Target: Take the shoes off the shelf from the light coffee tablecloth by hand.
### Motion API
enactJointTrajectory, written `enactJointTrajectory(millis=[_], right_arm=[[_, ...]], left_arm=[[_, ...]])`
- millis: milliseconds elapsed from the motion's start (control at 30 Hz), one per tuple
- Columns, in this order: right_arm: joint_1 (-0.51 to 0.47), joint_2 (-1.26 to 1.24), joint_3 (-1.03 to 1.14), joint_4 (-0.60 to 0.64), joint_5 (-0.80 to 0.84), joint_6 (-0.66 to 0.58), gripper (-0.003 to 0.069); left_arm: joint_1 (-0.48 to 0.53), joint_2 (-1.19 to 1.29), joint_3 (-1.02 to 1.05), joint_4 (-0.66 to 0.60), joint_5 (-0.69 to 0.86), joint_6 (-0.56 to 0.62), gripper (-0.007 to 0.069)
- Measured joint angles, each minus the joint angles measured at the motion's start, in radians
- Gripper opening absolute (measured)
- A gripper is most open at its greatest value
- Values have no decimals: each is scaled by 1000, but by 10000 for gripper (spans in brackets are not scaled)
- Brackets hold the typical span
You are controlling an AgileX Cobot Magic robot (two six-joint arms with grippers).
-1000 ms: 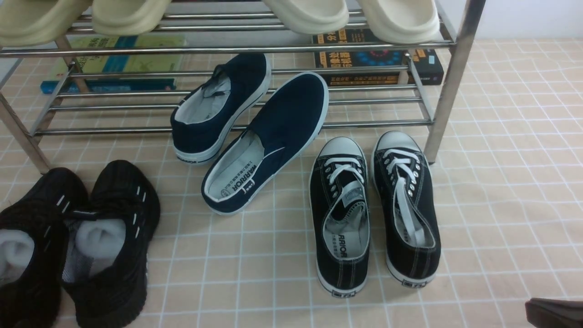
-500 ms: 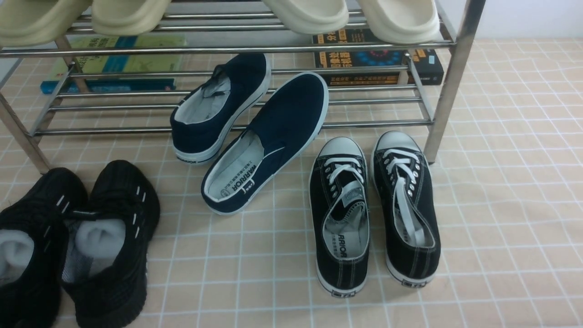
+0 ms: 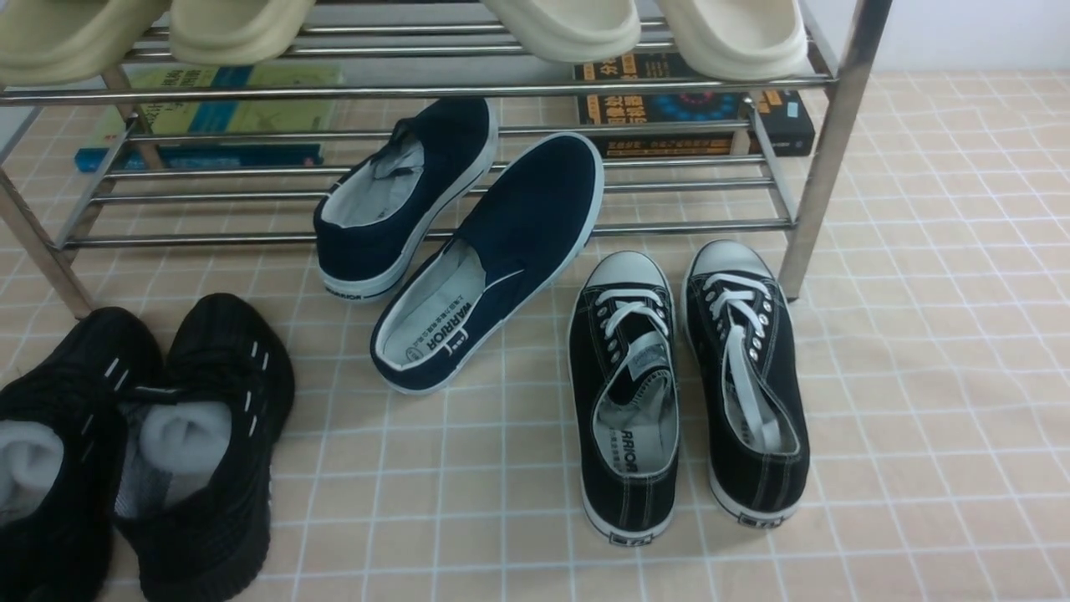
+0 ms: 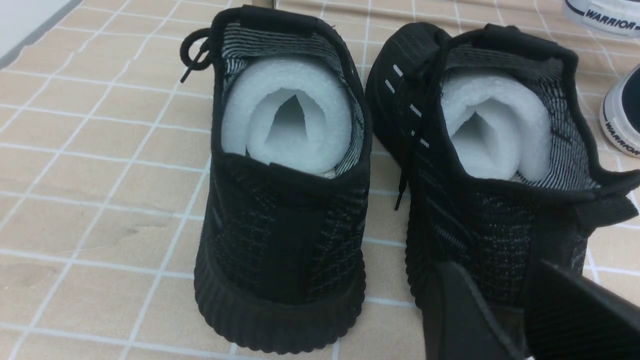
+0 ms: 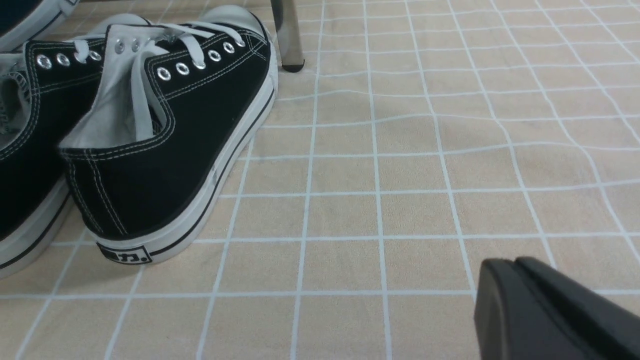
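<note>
Black sneakers [image 3: 740, 376] lay paired on the cloth [image 3: 936, 401], likely for shelving; left gripper [image 4: 495, 280] spread, right gripper [image 5: 509, 267] pressed together.

Perhaps a staged shoe display: a rack [image 3: 435, 90] over gridded cloth [image 3: 936, 376]

Sneakers on cloth, off shelf

Got black canvas sneakers [image 3: 709, 376] upright side by side on flat, slightly rippled beige, white-gridded tablecloth [image 3: 928, 376], white toe caps toward steel-tube shelf [image 3: 535, 88], near its slanted leg. See white laces threaded, one end inside a shoe. See left gripper [image 4: 500, 265] parted, right gripper [image 5: 505, 261] closed, both dark.
</note>
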Motion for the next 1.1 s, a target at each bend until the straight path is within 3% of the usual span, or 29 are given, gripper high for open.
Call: enactJointTrajectory(millis=[1100], right_arm=[[3, 0, 0, -3, 0, 0, 76]], left_arm=[[0, 0, 0, 0, 0, 0, 242]])
